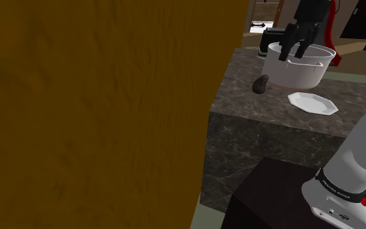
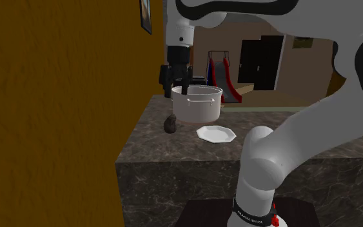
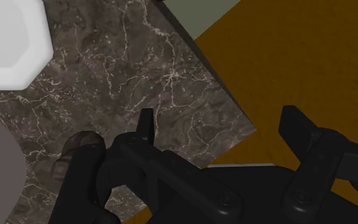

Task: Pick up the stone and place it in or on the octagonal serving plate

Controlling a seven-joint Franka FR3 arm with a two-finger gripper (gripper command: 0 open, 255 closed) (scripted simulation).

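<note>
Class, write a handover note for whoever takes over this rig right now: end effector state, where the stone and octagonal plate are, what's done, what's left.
End effector: open, empty, above the counter.
Stone: on the counter beside the white pot, not held.
Octagonal plate: white, empty, on the counter near the pot.
Done: nothing grasped.
Left: lower onto stone, grasp, lift, set it on the plate.

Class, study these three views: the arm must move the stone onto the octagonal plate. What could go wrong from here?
1. The open tool hangs close to the rim of the white pot. Because the pot stands right beside the stone, coming down toward the stone could knock the pot.
2. The stone looks rounded and the plate shallow, so the stone may roll off once released.
</note>
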